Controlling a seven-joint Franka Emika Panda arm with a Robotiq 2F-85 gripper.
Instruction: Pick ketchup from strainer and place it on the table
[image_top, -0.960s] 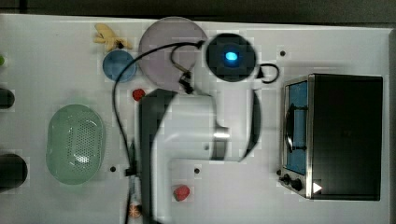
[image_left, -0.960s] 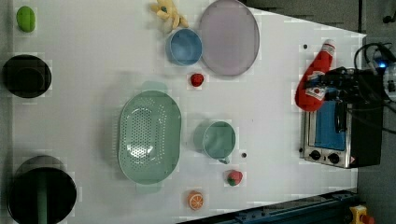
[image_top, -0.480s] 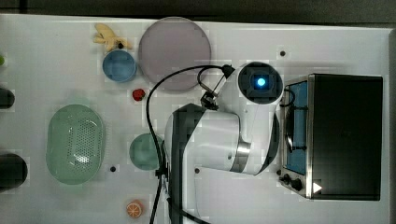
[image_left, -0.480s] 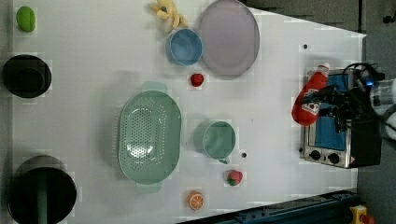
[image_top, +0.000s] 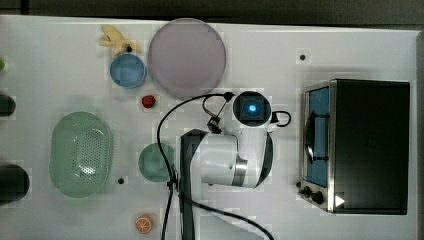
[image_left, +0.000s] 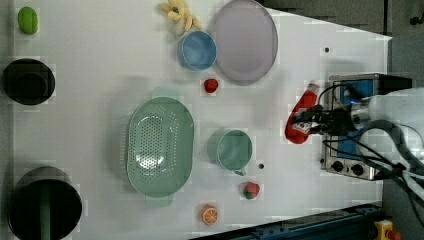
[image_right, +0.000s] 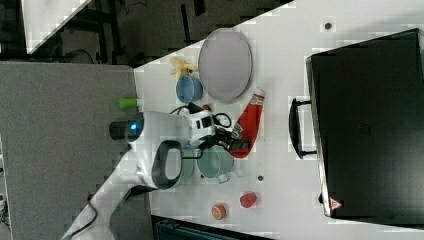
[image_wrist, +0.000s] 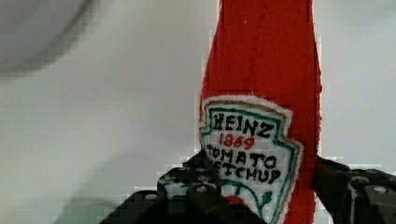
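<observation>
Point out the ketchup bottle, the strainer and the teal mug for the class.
ketchup bottle (image_left: 302, 111): left view, on its red body.
strainer (image_left: 160, 145): left view, on its perforated base.
teal mug (image_left: 234, 149): left view, on its inside bottom.

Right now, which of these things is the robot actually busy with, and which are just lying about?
In the job:
ketchup, held in the jaws
strainer
table

Lying about:
teal mug
blue cup
lilac plate
toaster oven
orange slice
</observation>
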